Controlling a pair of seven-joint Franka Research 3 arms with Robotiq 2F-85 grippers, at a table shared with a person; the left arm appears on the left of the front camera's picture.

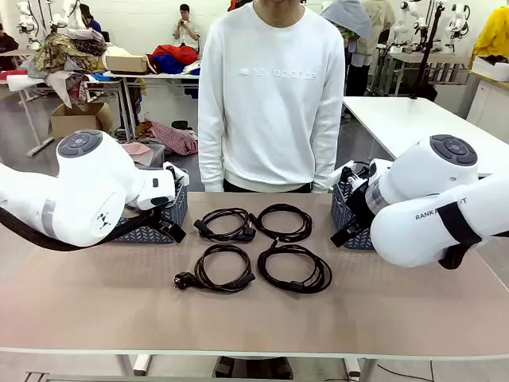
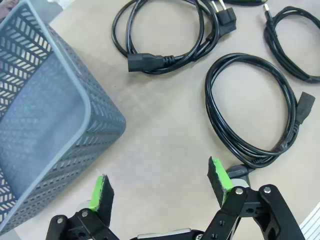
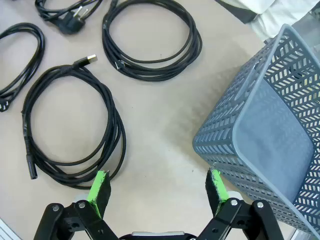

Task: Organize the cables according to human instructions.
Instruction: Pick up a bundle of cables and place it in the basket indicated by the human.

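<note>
The surface (image 1: 79, 310) carries a grey basket (image 2: 45, 130) at each side, with four coiled cables (image 1: 242, 233) in two rows between them. They look light and floppy, likely to sag, so I'd pinch the bunched strands near a plug (image 2: 145, 63). Left and right jaws gape wide and hold nothing.

Four black coiled cables (image 1: 253, 247), flat on table (two-by-two)

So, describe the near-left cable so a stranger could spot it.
On the table, four black coiled cables lie two by two between two grey baskets. The near-left cable sits in the row away from the person, on the robot's left. Both its plug and the connector at its other end jut out clear of the coil.
</note>
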